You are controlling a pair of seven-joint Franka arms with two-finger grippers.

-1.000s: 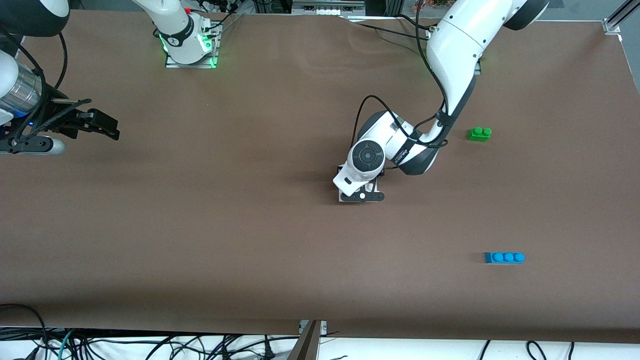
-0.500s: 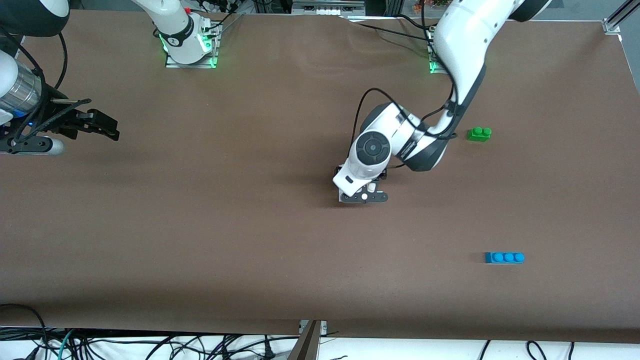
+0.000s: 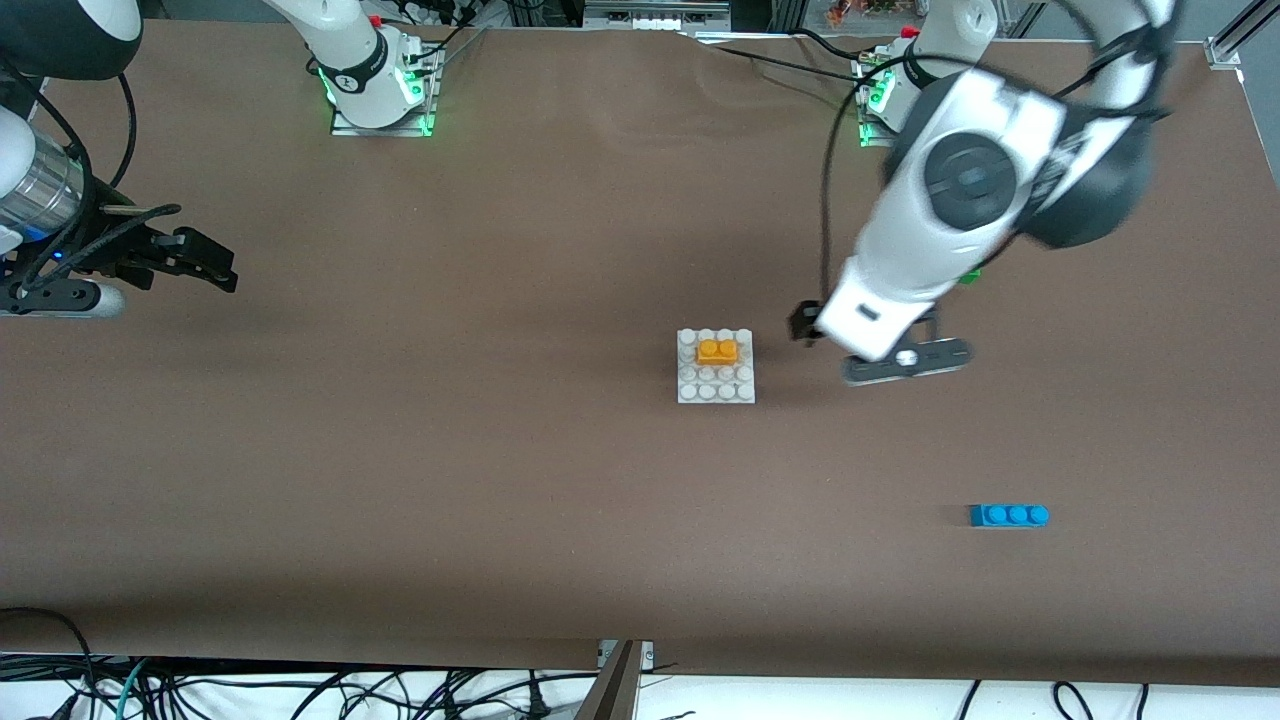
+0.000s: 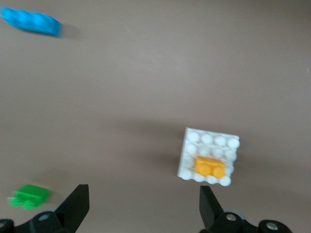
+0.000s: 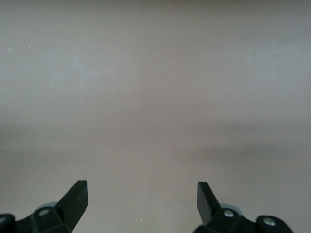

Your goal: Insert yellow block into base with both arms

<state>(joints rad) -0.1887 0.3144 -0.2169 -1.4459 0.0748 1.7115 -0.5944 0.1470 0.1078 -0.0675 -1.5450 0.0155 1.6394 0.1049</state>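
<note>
The yellow block (image 3: 718, 350) sits pressed onto the studs of the white base (image 3: 714, 386) at mid-table, on the rows farther from the front camera. My left gripper (image 3: 812, 325) hangs in the air beside the base, toward the left arm's end, open and empty. In the left wrist view the base (image 4: 206, 140) and the yellow block (image 4: 210, 166) lie off to one side of the left gripper (image 4: 144, 206), apart from its fingers. My right gripper (image 3: 205, 262) waits open over bare table at the right arm's end; the right wrist view shows only tabletop between its jaws (image 5: 142, 201).
A blue three-stud brick (image 3: 1008, 515) lies nearer the front camera toward the left arm's end, also visible as the blue brick (image 4: 31, 22). A green brick (image 4: 29, 195) lies under the left arm; only a green sliver (image 3: 969, 275) shows in the front view.
The left gripper opened, lifted off the base and swung toward the left arm's end, uncovering the base with the yellow block on it. The right arm stayed put.
</note>
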